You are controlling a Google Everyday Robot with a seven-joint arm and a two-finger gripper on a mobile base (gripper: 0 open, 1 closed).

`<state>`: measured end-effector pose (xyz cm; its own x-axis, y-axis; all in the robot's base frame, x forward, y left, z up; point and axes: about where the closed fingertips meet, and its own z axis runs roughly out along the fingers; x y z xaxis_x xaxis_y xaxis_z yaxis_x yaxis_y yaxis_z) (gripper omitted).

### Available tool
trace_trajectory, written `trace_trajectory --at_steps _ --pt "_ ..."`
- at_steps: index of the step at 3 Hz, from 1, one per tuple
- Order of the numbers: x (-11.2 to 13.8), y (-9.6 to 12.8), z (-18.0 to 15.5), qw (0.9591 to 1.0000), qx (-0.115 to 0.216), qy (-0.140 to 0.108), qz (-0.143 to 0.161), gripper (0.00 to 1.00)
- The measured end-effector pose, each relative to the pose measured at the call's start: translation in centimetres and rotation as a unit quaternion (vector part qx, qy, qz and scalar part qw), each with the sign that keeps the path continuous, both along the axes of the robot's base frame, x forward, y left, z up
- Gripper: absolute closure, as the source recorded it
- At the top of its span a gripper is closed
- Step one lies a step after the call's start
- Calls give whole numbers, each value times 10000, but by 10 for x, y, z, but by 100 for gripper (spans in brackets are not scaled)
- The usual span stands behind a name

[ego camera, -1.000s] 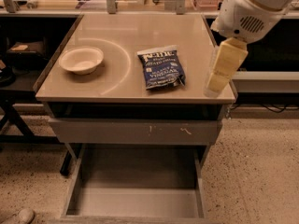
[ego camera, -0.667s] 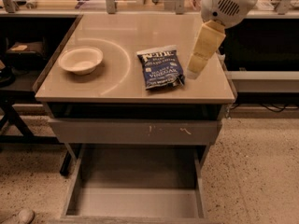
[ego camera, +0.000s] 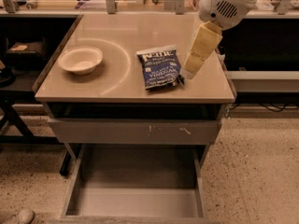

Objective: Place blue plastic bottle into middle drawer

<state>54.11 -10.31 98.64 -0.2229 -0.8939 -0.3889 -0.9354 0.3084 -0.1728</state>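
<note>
Here, the crinkly dark blue potato-chip bag (ego camera: 160,68) with white lettering lay flat on the tan bench (ego camera: 201,90). The cream robot hand (ego camera: 187,73) hung just beside it at the bag's 3 o'clock; its opening could not be told. A white round bowl (ego camera: 81,59) sat at the bag's 9 o'clock. The wide shallow grey metal drawer (ego camera: 135,195) stood open at 6 o'clock, below the bench.

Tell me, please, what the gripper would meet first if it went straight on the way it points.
The gripper, over the tabletop's right side and pointing down-left, would probably meet the right edge of the blue chip bag; depth is unclear, so it might touch the tabletop beside it.
</note>
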Motion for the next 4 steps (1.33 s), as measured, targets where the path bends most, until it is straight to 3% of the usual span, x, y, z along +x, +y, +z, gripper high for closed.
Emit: trace_trajectory --at_steps 1,2,3,4 --pt "20 23 -22 9996 220 188 -69 0" --pt "45 39 -39 9990 142 324 -287 0" --pt "46 42 -41 9989 136 332 -299 0" --pt "55 52 -52 9979 327 491 -270 0"
